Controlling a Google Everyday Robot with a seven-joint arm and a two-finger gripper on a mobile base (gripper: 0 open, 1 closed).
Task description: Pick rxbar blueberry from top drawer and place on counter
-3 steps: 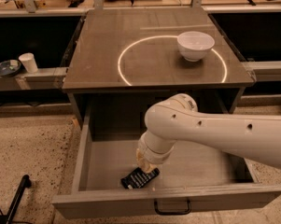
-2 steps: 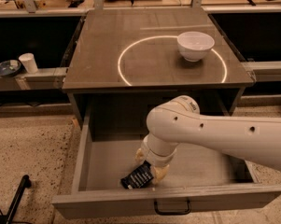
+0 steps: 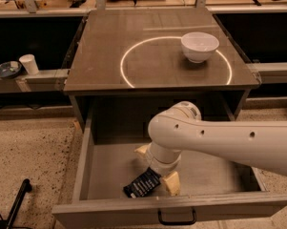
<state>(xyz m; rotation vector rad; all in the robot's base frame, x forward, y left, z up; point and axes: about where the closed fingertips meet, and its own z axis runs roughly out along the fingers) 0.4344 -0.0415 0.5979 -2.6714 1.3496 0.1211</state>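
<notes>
Hanging in the top drawer [image 3: 109,171], the end effector [image 3: 157,166] is spread, empty. The rxbar blueberry [image 3: 141,184] lies just near-left, slanting toward it

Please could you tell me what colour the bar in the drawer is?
The rxbar blueberry is black with white print (camera view); gripper beside it in the drawer.

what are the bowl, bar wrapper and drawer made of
Bowl: likely glazed ceramic, glossy white. Rxbar blueberry wrapper: probably plastic film, dark with white print. Top drawer: seemingly matte grey wood, black metal handle. Hand: low in the drawer, over the bar.
</notes>
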